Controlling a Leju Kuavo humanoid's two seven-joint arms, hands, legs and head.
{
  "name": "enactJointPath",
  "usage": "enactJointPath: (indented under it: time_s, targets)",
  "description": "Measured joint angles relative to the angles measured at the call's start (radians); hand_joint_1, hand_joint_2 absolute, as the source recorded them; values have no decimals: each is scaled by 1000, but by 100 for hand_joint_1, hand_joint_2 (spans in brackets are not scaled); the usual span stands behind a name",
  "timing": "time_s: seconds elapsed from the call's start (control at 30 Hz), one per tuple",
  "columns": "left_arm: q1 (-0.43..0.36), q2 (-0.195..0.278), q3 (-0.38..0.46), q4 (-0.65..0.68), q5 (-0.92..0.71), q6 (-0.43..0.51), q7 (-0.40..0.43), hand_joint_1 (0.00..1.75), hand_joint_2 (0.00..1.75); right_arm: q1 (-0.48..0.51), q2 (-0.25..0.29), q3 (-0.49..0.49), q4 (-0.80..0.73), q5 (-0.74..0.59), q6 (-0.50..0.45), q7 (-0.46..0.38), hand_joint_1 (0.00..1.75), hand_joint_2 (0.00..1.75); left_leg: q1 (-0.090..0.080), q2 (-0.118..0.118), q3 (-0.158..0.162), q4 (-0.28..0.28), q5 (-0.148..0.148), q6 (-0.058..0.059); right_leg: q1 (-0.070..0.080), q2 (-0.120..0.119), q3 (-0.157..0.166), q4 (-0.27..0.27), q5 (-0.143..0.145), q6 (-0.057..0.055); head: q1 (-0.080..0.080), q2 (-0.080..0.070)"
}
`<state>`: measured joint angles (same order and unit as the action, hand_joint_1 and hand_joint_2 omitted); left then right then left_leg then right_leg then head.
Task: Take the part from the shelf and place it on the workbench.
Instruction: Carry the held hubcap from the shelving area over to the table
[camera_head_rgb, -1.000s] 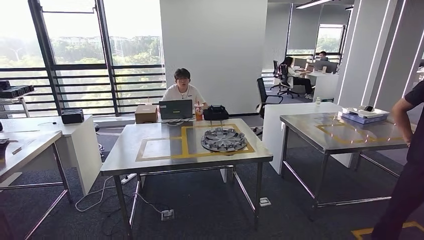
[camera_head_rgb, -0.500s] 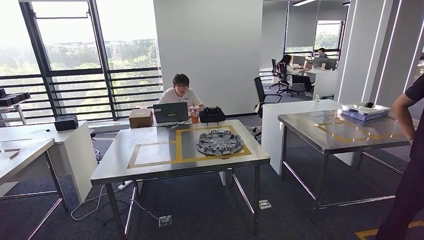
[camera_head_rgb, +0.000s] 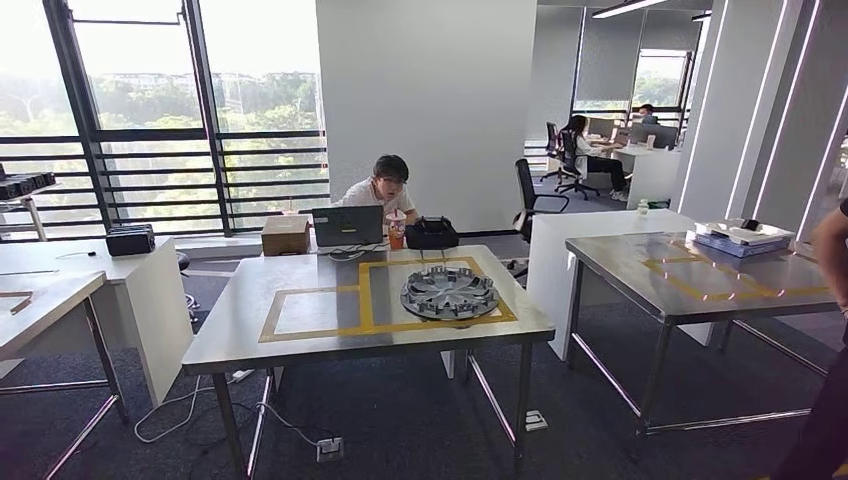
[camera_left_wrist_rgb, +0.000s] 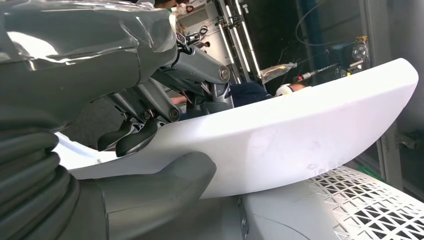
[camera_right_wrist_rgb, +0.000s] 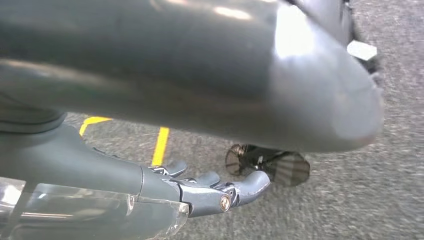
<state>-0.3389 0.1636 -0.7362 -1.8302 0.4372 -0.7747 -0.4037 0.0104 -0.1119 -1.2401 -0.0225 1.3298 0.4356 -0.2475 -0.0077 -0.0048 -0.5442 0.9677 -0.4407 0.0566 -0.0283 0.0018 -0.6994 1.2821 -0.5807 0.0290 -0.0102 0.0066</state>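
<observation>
- Part (camera_left_wrist_rgb: 300, 135): a large, white, smooth panel with a long curved edge tapering to a rounded tip is seen in the left wrist view. It extends well beyond the left hand (camera_left_wrist_rgb: 150, 125) on the side away from the wrist.
- Handling, as judged: the panel appears stiff and thin-walled, probably light for its size. Its smooth surface is likely slippery against the fingers. A long overhang beyond the grip is expected to lever against the hold, so a grasp nearer the middle of the edge is advised.
- Hold: the panel's edge is clamped by the left hand, with the dark fingers (camera_left_wrist_rgb: 132, 140) on one face and the thick grey thumb (camera_left_wrist_rgb: 165, 180) on the opposite face.
- Workbench (camera_head_rgb: 330, 335): a steel table marked with yellow tape is seen ahead in the head view, well apart from the robot. A round grey ribbed disc (camera_head_rgb: 449, 294) already lies on it.
- Right hand (camera_right_wrist_rgb: 210, 192): nothing is held; the fingers are loosely curled with gaps between them, above grey carpet.
</observation>
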Motion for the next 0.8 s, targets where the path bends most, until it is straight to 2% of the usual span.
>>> enactJointPath:
  time_s: [0.03, 0.07, 0.1, 0.13, 0.17, 0.2, 0.27, 0.33, 0.37, 0.4, 0.47, 0.5, 0.53, 0.57, 0.63, 0.67, 0.7, 0.77, 0.8]
  targets:
    - [0, -1, 0, 0, 0, 0, 0, 175, 175, 0, -1, 0, 0, 0, 0, -2, 0, 0, -1, -2, 9, 1, -8, -1, 0, 0, -9, -11, 23, 8, 1, 0]
    - [0, -1, 1, 1, 0, 0, 0, 175, 175, 0, -3, 0, 1, 0, 0, -3, 0, 0, -1, -4, 20, 2, -17, -3, 0, 0, 3, -62, 61, 16, 2, 0]
    - [0, -2, 1, 1, 0, 0, 0, 175, 175, 0, -4, 1, 1, 0, 0, -3, 0, 0, -1, -5, 31, 5, -28, -6, -1, -1, 29, -136, 105, 25, 3, 0]
    - [0, -2, 1, 1, 0, 0, 0, 175, 175, -1, -5, 1, 2, 0, 0, -4, 0, 0, -4, -6, 38, 10, -41, -11, 0, -2, 57, -202, 139, 25, 4, 0]
    - [-1, -3, 2, 1, 0, 0, 0, 175, 175, -1, -5, 1, 3, 0, 0, -5, 0, 0, -6, -7, 43, 15, -53, -16, 1, -3, 78, -248, 159, 20, 4, 0]
    - [-2, -3, 3, 1, 0, 0, 0, 175, 175, -3, -6, 1, 3, 0, 0, -6, 0, 0, -9, -7, 45, 19, -63, -21, 2, -3, 90, -270, 166, 10, 4, 0]
    - [-5, -4, 7, 0, 2, 0, 3, 175, 175, -6, -6, 2, 4, 0, 1, -10, 0, 0, -9, -6, 48, 21, -76, -30, 4, -2, 96, -272, 157, -11, 1, 0]
    - [-10, -4, 9, -2, 6, 0, 8, 175, 175, -8, -8, 6, 6, 0, 1, -15, 0, 0, -4, -3, 42, 44, -93, -40, 1, -1, 103, -273, 150, -25, 0, 0]
    - [-12, -4, 10, -2, 9, 0, 9, 175, 175, -8, -9, 9, 6, 0, 1, -16, 0, 0, -1, -2, 24, 82, -112, -46, -2, -2, 109, -274, 146, -30, -2, 0]
    - [-13, -4, 10, -3, 11, 0, 10, 175, 175, -8, -12, 13, 6, 0, 1, -15, 0, 0, 2, -1, -8, 142, -135, -53, -2, -4, 114, -274, 141, -35, -3, 0]
    - [-12, -5, 10, -2, 13, 0, 10, 175, 175, -7, -18, 18, 7, -4, -1, -7, 0, 0, 8, 0, -101, 285, -176, -62, -1, -10, 125, -274, 128, -38, -6, 0]
    - [-11, -6, 10, -1, 13, 0, 10, 175, 175, -6, -21, 21, 7, -7, -5, -1, 0, 0, 11, 1, -137, 326, -174, -63, -1, -11, 133, -274, 121, -38, -7, 0]
    - [-11, -8, 10, -1, 12, 1, 10, 175, 175, -5, -24, 24, 7, -10, -10, 3, 0, 0, 11, 2, -154, 330, -151, -62, 0, -13, 142, -274, 114, -36, -7, 0]
    - [-11, -9, 10, -1, 11, 2, 11, 175, 175, -4, -26, 27, 7, -13, -17, 6, 0, 0, 11, 3, -151, 291, -108, -59, 2, -13, 154, -275, 106, -35, -8, 0]
    - [-10, -10, 12, -2, 10, 3, 12, 175, 175, -5, -28, 33, 8, -18, -27, 7, 0, 0, 5, 8, -106, 153, -11, -40, 4, -14, 177, -277, 91, -32, -8, 0]
    - [-10, -11, 13, -2, 9, 3, 13, 175, 175, -6, -29, 35, 9, -21, -30, 8, 0, 0, 0, 12, -84, 95, 15, -30, 6, -14, 184, -278, 85, -29, -8, 0]
    - [-10, -11, 15, -3, 9, 3, 14, 175, 175, -8, -29, 37, 10, -23, -33, 10, 0, 0, -5, 15, -71, 60, 26, -22, 6, -14, 188, -280, 80, -26, -7, 0]
    - [-8, -12, 18, -5, 5, 3, 15, 175, 175, -9, -31, 42, 12, -27, -34, 13, 0, 0, -13, 15, -64, 42, 18, -12, 5, -18, 193, -287, 75, -16, -8, 0]
    - [-6, -13, 21, -9, 2, 4, 16, 175, 175, -9, -31, 45, 12, -27, -33, 11, 0, 0, -11, 12, -55, 32, 20, -9, 5, -20, 195, -287, 73, -11, -8, 0]
